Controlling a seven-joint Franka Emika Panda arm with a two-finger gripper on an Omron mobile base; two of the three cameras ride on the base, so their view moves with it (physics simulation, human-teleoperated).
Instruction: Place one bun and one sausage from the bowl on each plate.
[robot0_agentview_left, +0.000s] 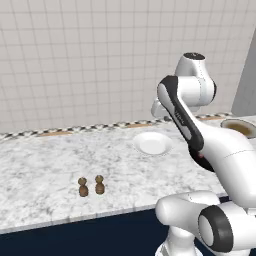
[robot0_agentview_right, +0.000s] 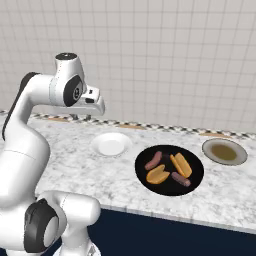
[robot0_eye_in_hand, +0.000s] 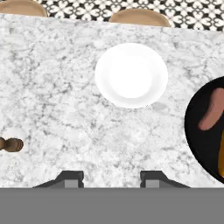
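Note:
The black bowl (robot0_agentview_right: 167, 188) sits on the marble counter holding two sausages (robot0_agentview_right: 153, 160) and two orange buns (robot0_agentview_right: 157, 174). Left of it lies the white plate (robot0_agentview_right: 111, 144), bare. The tan-rimmed plate (robot0_agentview_right: 224, 151) with a brown centre lies to the bowl's right, also bare. My gripper (robot0_agentview_right: 82, 117) hangs high above the counter, just in front of the white plate, open with nothing between its fingers. In the hand view the gripper (robot0_eye_in_hand: 111, 177) looks down on the white plate (robot0_eye_in_hand: 131, 75), with the bowl (robot0_eye_in_hand: 197, 140) and one sausage (robot0_eye_in_hand: 211, 109) at the right edge.
Two small brown shakers (robot0_agentview_left: 83, 187) stand near the counter's front edge on the left. A tiled wall runs behind the counter. The white plate (robot0_agentview_left: 152, 143) and the tan plate (robot0_agentview_left: 240, 127) flank my arm in the left base view.

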